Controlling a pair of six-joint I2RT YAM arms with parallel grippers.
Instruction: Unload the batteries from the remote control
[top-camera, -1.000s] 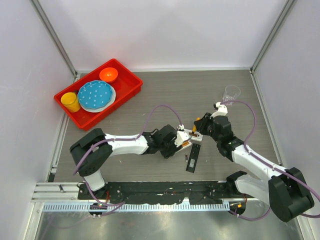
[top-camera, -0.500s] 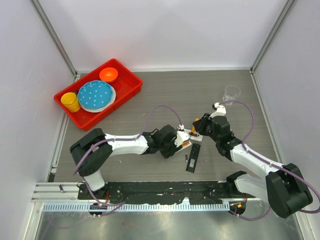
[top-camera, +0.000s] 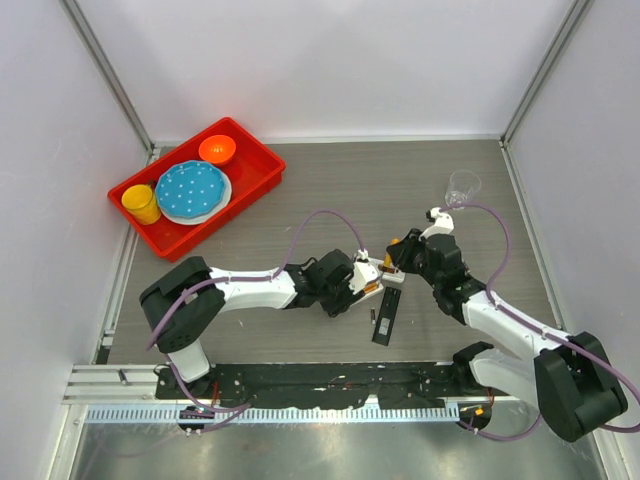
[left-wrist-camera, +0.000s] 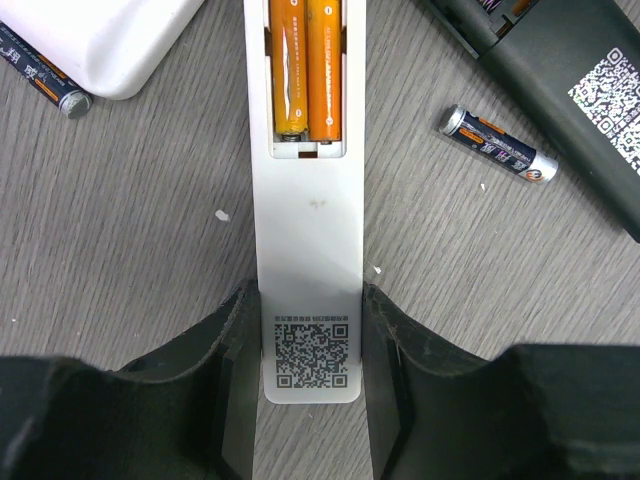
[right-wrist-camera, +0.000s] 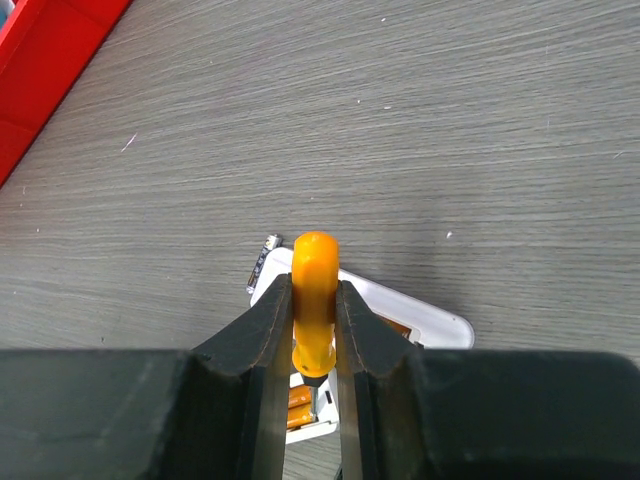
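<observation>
Left end effector (left-wrist-camera: 308, 320) is closed partway, pinching the QR-code end of the white remote (left-wrist-camera: 305, 230), which lies back-up on the tabletop (left-wrist-camera: 130, 250). The cover's off and both orange batteries (left-wrist-camera: 307, 70) sit side by side in the compartment. Right end effector (right-wrist-camera: 314, 310) is clamped tight on the screwdriver (right-wrist-camera: 315, 265) handle, right above that compartment. A dark loose battery (left-wrist-camera: 498, 158) lies just beside a black remote (left-wrist-camera: 580, 90).

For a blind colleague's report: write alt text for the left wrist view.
A white remote lies clamped between the left arm's black fingers, its open bay holding two orange batteries. A loose dark battery and a black remote lie to the right on the grey table.
</observation>
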